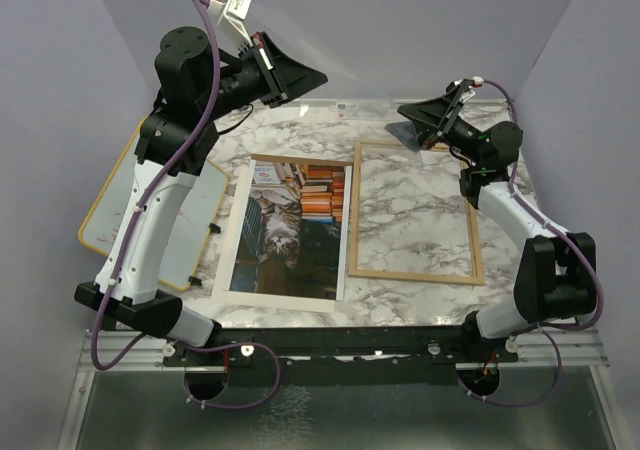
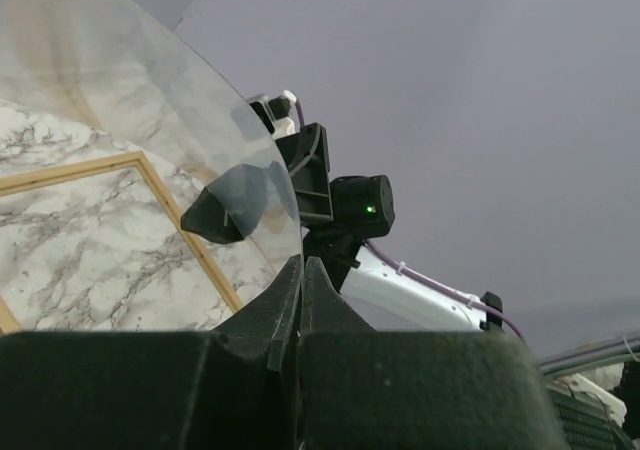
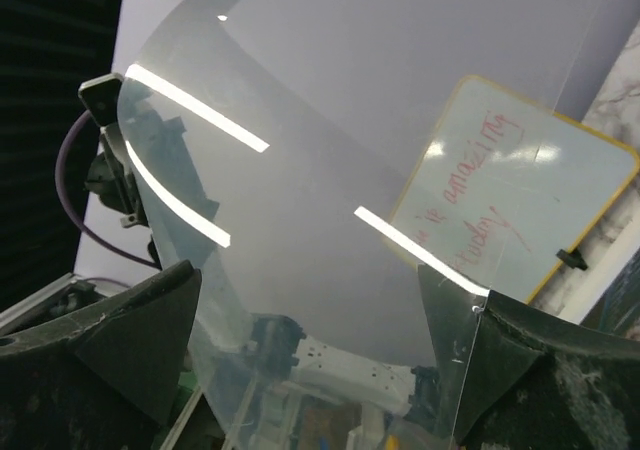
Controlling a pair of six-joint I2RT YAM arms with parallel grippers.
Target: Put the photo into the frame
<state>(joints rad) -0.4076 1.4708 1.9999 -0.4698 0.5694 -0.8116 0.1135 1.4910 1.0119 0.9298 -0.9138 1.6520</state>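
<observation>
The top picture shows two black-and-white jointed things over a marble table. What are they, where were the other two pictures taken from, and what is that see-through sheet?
Those are two robot arms, the left arm and the right arm, bolted to the near edge of the table. The top picture comes from a fixed camera above and behind them. The other two come from a small camera on each wrist, looking along that arm's fingers. On the table lie a cat photo, face up, an empty wooden frame beside it, and a whiteboard with red writing at the left. The left end effector, a two-finger pincer, is shut on the edge of a clear sheet, which bows in the air between the arms. The right end effector is open, and the sheet's corner seems to rest against one finger.
</observation>
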